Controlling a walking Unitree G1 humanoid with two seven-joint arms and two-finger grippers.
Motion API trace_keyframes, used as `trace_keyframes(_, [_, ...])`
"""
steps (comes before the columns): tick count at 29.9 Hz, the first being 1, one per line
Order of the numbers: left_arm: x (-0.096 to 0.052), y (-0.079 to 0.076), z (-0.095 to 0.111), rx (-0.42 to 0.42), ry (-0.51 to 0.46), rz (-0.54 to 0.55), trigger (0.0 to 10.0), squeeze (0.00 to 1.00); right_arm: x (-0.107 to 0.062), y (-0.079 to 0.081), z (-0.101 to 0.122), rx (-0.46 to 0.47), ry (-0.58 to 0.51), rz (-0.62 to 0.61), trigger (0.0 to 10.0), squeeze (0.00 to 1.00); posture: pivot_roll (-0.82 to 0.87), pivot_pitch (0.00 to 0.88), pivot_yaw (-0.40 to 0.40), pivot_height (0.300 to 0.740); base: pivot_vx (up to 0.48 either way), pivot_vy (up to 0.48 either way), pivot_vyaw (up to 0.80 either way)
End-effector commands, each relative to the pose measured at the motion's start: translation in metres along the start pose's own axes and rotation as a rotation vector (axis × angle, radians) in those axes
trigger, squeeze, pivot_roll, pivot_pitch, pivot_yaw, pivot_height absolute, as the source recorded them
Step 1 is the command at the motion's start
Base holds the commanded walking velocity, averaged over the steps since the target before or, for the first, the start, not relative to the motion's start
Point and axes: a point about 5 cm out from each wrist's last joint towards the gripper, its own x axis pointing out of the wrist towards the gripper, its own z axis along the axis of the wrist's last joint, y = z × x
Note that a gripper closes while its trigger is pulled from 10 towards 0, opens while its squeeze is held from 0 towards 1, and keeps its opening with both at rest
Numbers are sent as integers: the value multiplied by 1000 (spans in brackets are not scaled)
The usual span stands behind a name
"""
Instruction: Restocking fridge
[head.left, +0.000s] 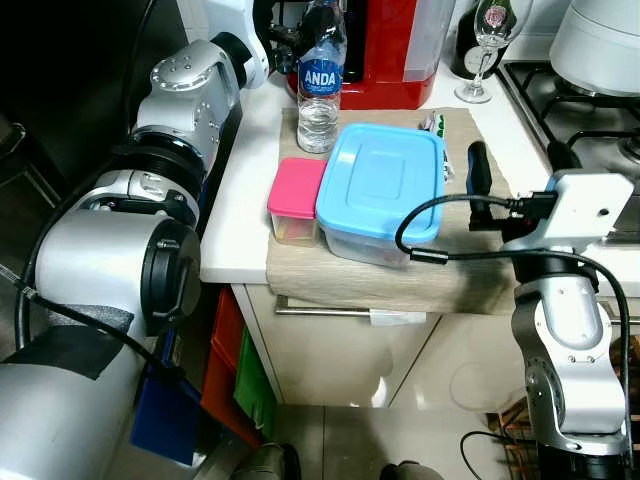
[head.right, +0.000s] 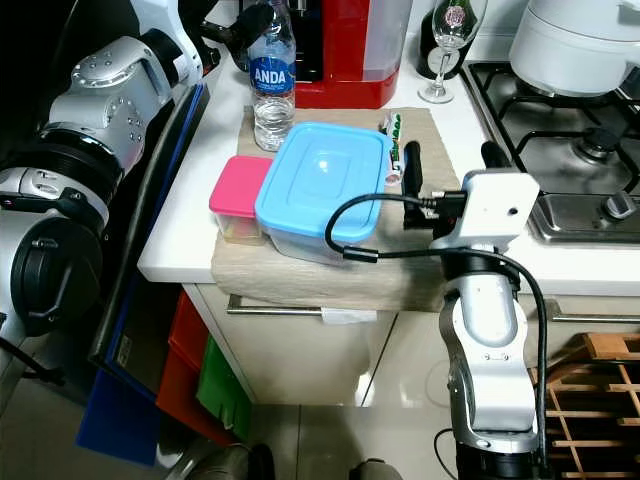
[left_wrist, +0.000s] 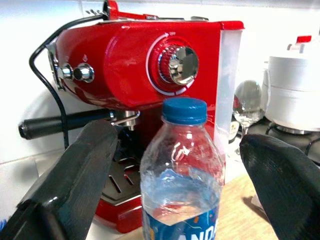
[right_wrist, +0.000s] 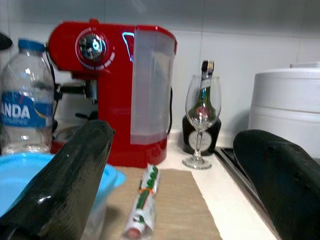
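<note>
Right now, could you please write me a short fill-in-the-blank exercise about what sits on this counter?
1. The bottle has a ____ cap.
2. The pink box touches the box with the ____ lid.
3. The open left gripper has its fingers on either side of the ____.
4. Behind the bottle stands a red ____ machine.

Missing words: blue; blue; bottle; coffee

White counter (head.left: 240, 215), tiled wall (right_wrist: 240, 30)

Standing upright at the mat's back edge: capped water bottle (head.left: 320, 85). Lying just before it, touching: blue-lidded container (head.left: 382, 192), pink-lidded box (head.left: 296, 200).
</note>
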Motion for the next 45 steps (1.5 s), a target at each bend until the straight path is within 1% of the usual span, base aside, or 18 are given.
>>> trace_keyframes(1, [3,-4,-1,2,28,-3,10000,1000,2,7,8,42,-23,21,10000,0,-177,74,91,740,0,0,0])
trace_keyframes(3, [4,-6,-4,-2,36,4,10000,1000,-1,22,10,92,-18,76,10000,0,-188,89,96,740,0,0,0])
trace_keyframes(5, [4,-7,-5,-5,36,4,10000,1000,-3,26,11,105,-15,93,10000,0,-190,92,96,740,0,0,0])
trace_keyframes(6, [4,-8,-6,-8,39,5,10000,729,-5,31,12,117,-10,117,10000,0,-195,97,96,740,0,0,0])
trace_keyframes(7, [4,-8,-6,-8,39,5,10000,729,-5,31,12,117,-10,117,10000,0,-195,97,96,740,0,0,0])
trace_keyframes(8, [5,-8,-7,-9,43,6,10000,459,-7,34,12,129,-3,139,10000,0,-198,101,96,740,0,0,0])
trace_keyframes(9, [5,-9,-8,-6,49,11,10000,0,-10,37,13,133,6,157,10000,0,-208,115,95,740,0,0,0])
trace_keyframes(16, [5,-6,-4,-29,32,48,10000,0,-27,38,14,140,66,178,10000,0,-237,155,82,740,0,0,0])
trace_keyframes(30, [4,-7,-11,-92,40,61,10000,0,-35,43,18,155,101,227,10000,0,-267,178,82,740,0,0,0])
trace_keyframes(31, [4,-6,-12,-95,42,64,8588,0,-35,43,19,153,103,228,10000,0,-267,178,82,740,0,0,0])
trace_keyframes(32, [4,-6,-13,-97,44,66,8078,0,-35,43,19,152,104,229,10000,0,-269,180,82,740,0,0,0])
trace_keyframes(33, [4,-6,-13,-98,46,69,9882,0,-36,43,19,151,106,231,10000,0,-269,180,82,740,0,0,0])
trace_keyframes(34, [4,-6,-14,-98,49,70,5765,0,-36,43,19,150,108,232,10000,0,-269,179,83,740,0,0,0])
trace_keyframes(35, [4,-6,-14,-97,50,71,5765,0,-35,43,19,149,109,232,10000,0,-269,179,83,740,0,0,0])
trace_keyframes(36, [3,-5,-15,-94,55,74,5059,0,-35,43,18,148,111,232,10000,0,-270,177,84,740,0,0,0])
trace_keyframes(38, [3,-5,-15,-92,57,75,5059,0,-35,43,18,148,111,232,10000,0,-270,177,84,740,0,0,0])
trace_keyframes(39, [3,-5,-16,-89,61,81,0,0,-35,43,18,148,113,233,10000,0,-270,175,85,740,0,0,0])
trace_keyframes(45, [0,-1,-19,-49,77,98,0,0,-34,42,17,144,119,234,10000,0,-267,166,81,740,0,0,0])
